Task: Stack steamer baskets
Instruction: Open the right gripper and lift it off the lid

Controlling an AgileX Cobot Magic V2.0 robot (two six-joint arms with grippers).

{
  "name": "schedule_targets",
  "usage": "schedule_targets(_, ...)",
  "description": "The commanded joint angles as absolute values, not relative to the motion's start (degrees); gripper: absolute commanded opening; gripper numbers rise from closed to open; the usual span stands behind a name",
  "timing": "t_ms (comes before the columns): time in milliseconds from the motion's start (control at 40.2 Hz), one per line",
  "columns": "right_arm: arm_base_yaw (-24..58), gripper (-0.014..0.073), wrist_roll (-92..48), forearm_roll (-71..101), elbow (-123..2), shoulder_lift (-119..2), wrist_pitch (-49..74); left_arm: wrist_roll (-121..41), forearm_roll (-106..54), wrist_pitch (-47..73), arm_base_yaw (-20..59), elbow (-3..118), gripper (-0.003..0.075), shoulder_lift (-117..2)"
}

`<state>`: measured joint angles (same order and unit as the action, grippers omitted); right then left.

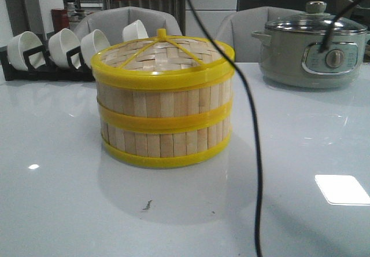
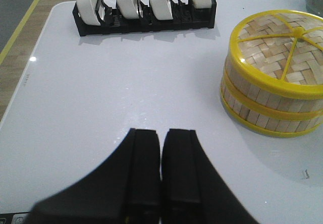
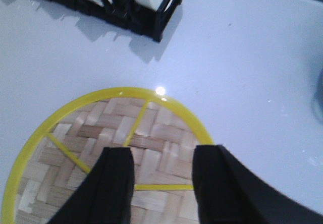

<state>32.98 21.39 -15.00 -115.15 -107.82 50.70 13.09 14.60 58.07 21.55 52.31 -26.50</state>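
Baskets: two round bamboo-slat steamer baskets with yellow bands [image 1: 165,118] stacked, centre of glossy white counter [image 1: 63,199]
Lid: flat woven yellow-rimmed lid [image 1: 163,57] on top of stack
Left tool [image 2: 161,173]: fingers together, empty, over bare counter
Right tool [image 3: 162,183]: fingers apart, above lid, empty
Rack: black rack of white bowls [image 1: 55,54] at 10 o'clock of stack
Pot: grey electric pot with glass lid [image 1: 315,48] at 2 o'clock

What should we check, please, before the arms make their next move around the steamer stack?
1. Steamer baskets stacked one on the other, walls aligned: ok.
2. Woven lid seated level on top: ok.
3. Right end effector open above the lid, holding nothing: ok.
4. Left end effector shut and empty, apart from the stack: ok.
5. Black cable hanging across the front view: not ok, it may snag; I cannot tell whether it touches the stack.
6. Bowl rack and electric pot apart from the stack: ok.
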Motion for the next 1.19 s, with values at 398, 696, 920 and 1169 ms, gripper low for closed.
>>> schedule_targets(398, 13.73, 0.0381, 20.95, -16.98, -73.46, -68.02, 24.93, 13.58, 15.04, 53.44, 21.52, 53.73, 0.0085, -27.09)
schedule_targets(696, 2.31, 0.0279, 20.95, -16.98, -52.15, -44.99, 19.75, 13.58, 15.04, 53.44, 21.52, 53.73, 0.0085, -27.09)
schedule_targets(920, 0.97, 0.0109, 20.95, -16.93, -38.9, -30.51, 19.48, 13.58, 15.04, 53.44, 21.52, 53.73, 0.0085, -27.09)
schedule_targets(1169, 0.97, 0.0027, 20.95, -16.79, -31.18, -22.41, 19.93, 13.58, 15.04, 53.44, 21.52, 53.73, 0.0085, -27.09)
